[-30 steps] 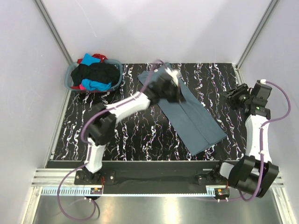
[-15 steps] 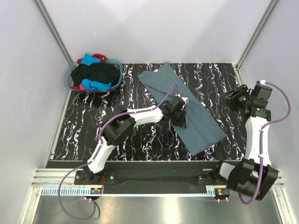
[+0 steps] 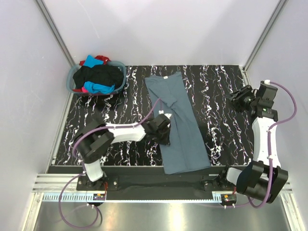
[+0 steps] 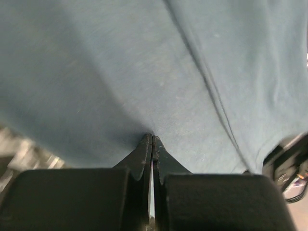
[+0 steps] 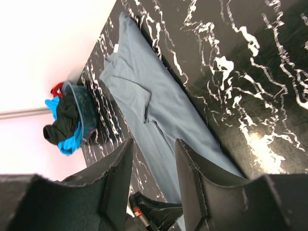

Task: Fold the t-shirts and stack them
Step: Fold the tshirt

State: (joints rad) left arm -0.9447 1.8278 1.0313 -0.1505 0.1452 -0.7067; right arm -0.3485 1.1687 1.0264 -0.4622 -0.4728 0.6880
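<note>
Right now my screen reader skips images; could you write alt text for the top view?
A folded blue-grey t-shirt lies on a black marbled table, the left gripper pinching its left edge. The right gripper hangs apart; a basket of clothes sits far left.

Black white-veined marble table (image 3: 219, 96), pale walls (image 3: 183, 29), aluminium frame posts (image 3: 55, 31)

Far-left corner: laundry basket (image 3: 122, 77); tabletop (image 3: 216, 96) right of blue-grey shirt (image 3: 180, 130) open.
</note>
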